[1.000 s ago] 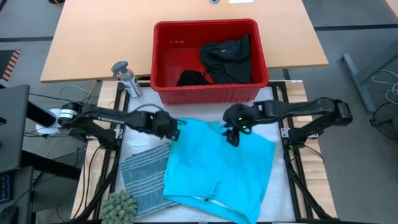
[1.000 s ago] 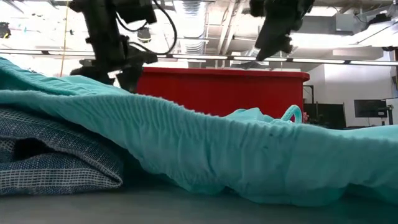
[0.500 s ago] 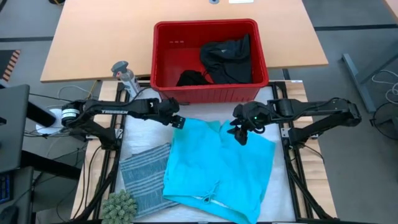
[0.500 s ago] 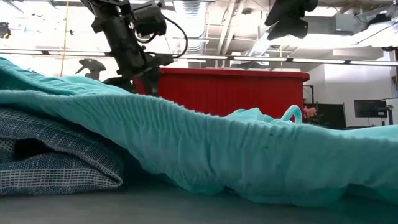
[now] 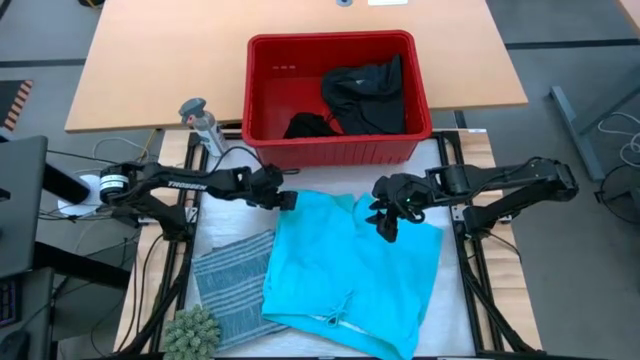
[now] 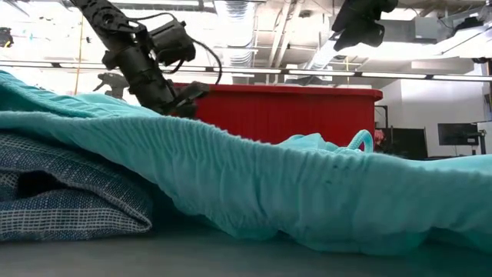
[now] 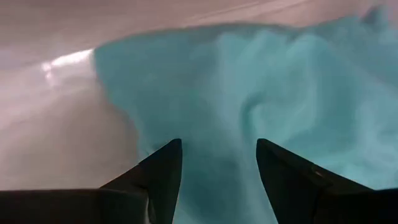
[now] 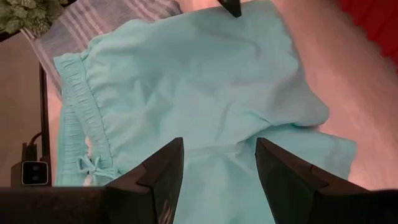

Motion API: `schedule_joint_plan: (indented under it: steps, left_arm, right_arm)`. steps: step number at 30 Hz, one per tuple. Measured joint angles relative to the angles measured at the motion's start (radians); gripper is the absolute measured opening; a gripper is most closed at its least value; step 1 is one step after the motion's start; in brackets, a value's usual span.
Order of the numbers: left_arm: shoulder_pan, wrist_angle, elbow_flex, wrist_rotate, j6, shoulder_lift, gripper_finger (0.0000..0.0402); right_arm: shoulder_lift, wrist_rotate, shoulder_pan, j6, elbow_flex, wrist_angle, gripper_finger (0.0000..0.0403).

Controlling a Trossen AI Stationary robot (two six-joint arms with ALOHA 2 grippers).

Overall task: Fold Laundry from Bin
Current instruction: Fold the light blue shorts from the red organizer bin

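A bright turquoise garment [image 5: 350, 265] lies spread on the white mat, its drawstring waistband toward the near edge. A blue-grey striped garment [image 5: 230, 280] lies folded at its left, partly under it. The red bin [image 5: 262, 100] stands beyond the mat with black garments [image 5: 365, 95] inside. My left gripper [image 5: 287, 200] is open and low at the turquoise garment's far-left corner [image 7: 118, 68], its fingers on either side of the cloth there. My right gripper [image 5: 388, 228] hangs open well above the garment's far-right part [image 8: 292, 93]. My left gripper comes at the turquoise garment's far-left corner slanting down from the table's left, with cloth [image 7: 214, 143] showing between its open fingers. Whether the fingers touch the cloth, I cannot tell.
A small grey bottle [image 5: 203, 125] stands left of the bin. A green spiky plant [image 5: 192, 328] sits at the mat's near-left corner, by the striped garment. A wooden table [image 5: 150, 60] carries the bin's far part. Bare mat [image 5: 225, 225] lies under my left arm.
My left gripper has gone toward the far edge and the garment's far-left corner, and tipped from pointing down to a low slant. My right gripper has risen and shifted a little toward the table's right. The garments have stayed where they were.
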Motion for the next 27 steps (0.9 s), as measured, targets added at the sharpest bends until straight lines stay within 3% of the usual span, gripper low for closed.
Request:
schedule_joint_plan:
  steps: [9,19,27]
  left_arm:
    - [0.006,-0.022,0.025,-0.04,0.01,0.0,0.0194]
    - [-0.029,-0.236,0.068,-0.145,-0.009,-0.005,0.0195]
    - [-0.026,-0.184,0.055,-0.142,-0.005,0.002,0.0195]
  right_arm:
    - [0.0,0.0,-0.002,0.0,0.0,0.0,0.0223]
    - [0.0,0.0,-0.002,0.0,0.0,0.0,0.0223]
    - [0.0,0.0,-0.002,0.0,0.0,-0.005,0.0223]
